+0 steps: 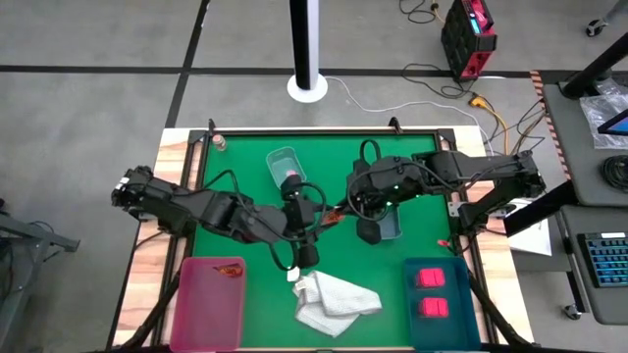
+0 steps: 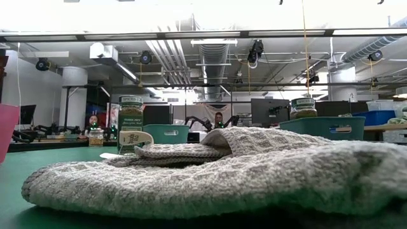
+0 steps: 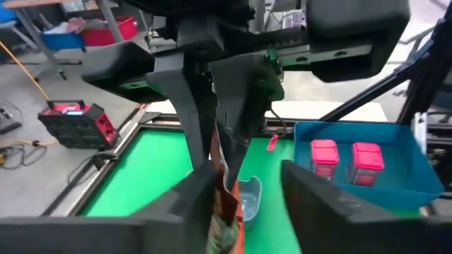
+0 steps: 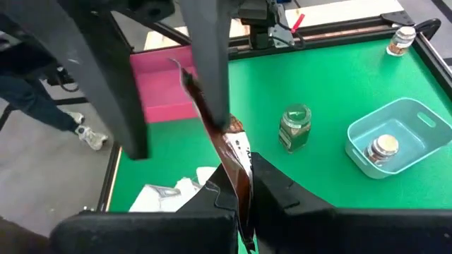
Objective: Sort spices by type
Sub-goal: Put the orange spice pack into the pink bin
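Packet: a flat red-orange and brown packet (image 4: 236, 166) is held in the air above the middle of the green tabletop (image 1: 245, 176), between the two pincers.
Right pincer: the right pincer (image 4: 244, 212) is pressed together on the lower edge of the packet, as seen in the right wrist view.
Left pincer: the left pincer (image 3: 244, 190) is spread part way, one finger on each side of the packet; whether the fingers touch it cannot be told.
Greenish jars: one greenish jar (image 4: 294, 127) stands upright on the bare tabletop, near the pale tray.
Pale tray: a pale blue-green tray (image 4: 413, 116) lies toward the far side of the tabletop, with one jar (image 4: 383, 149) inside it.
Corner jar: another small jar (image 1: 222, 143) stands at the far left corner of the tabletop.
Dark teal tray: two pink-topped jars (image 1: 430, 292) are seen side by side in the dark teal tray (image 1: 412, 314) at the near right.
Pink tray: a pink tray (image 1: 196, 314) lies at the near left, with a red-orange item (image 1: 229, 270) at its far end.
Cloth: a white cloth (image 1: 334, 302) lies crumpled on the near middle of the tabletop.
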